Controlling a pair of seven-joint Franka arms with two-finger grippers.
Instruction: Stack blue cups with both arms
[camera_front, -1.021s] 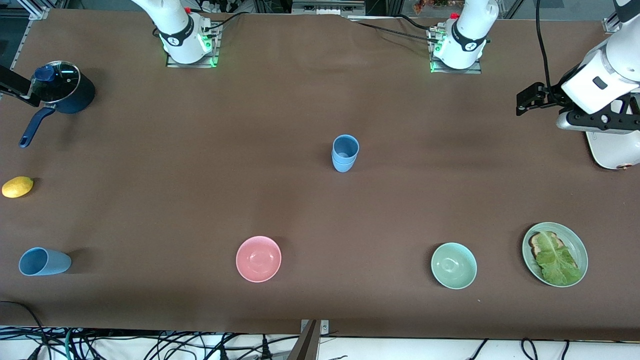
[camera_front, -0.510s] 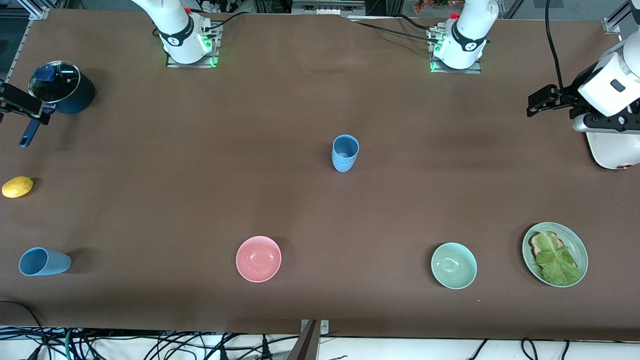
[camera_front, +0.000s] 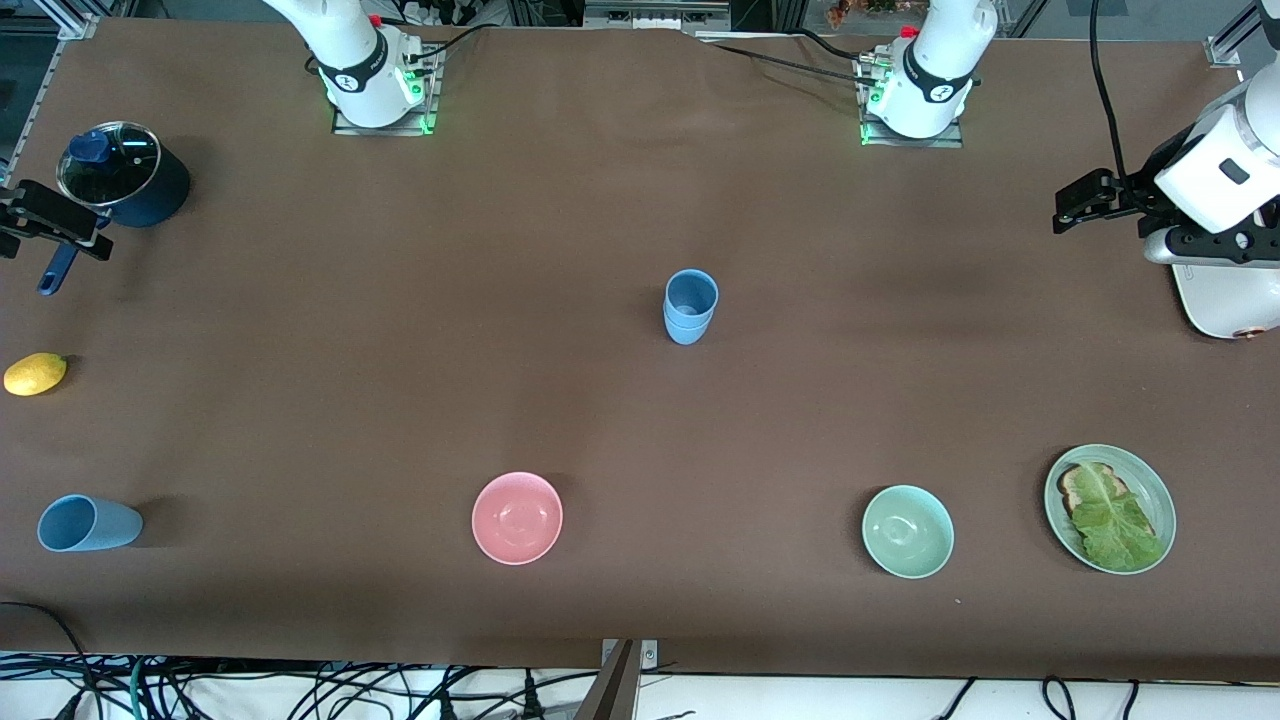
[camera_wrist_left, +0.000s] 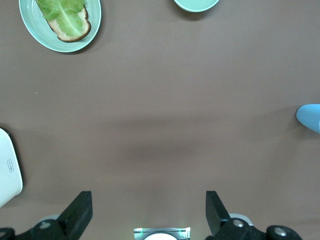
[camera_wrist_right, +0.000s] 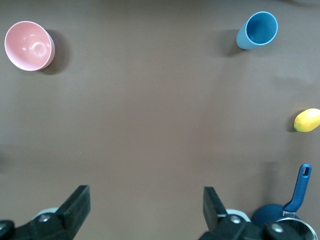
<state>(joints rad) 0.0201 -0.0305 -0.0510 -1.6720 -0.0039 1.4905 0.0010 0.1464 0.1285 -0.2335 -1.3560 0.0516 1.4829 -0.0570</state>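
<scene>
Two blue cups (camera_front: 690, 305) stand nested, one in the other, at the middle of the table; an edge of this stack (camera_wrist_left: 310, 116) shows in the left wrist view. A third blue cup (camera_front: 88, 523) (camera_wrist_right: 257, 30) stands alone near the front edge at the right arm's end. My left gripper (camera_front: 1066, 208) (camera_wrist_left: 147, 212) hangs open and empty over bare table at the left arm's end. My right gripper (camera_front: 85, 235) (camera_wrist_right: 146, 205) hangs open and empty over the saucepan's handle, well away from both cups.
A dark-blue lidded saucepan (camera_front: 125, 185) and a lemon (camera_front: 35, 373) lie at the right arm's end. A pink bowl (camera_front: 517, 517), a mint bowl (camera_front: 907, 531) and a plate (camera_front: 1160, 495) with toast and lettuce sit near the front edge. A white appliance (camera_front: 1220, 300) stands under the left arm.
The right gripper has drifted over the saucepan's handle. The left gripper first moved toward its own end of the table, then held still. No cup has moved.
</scene>
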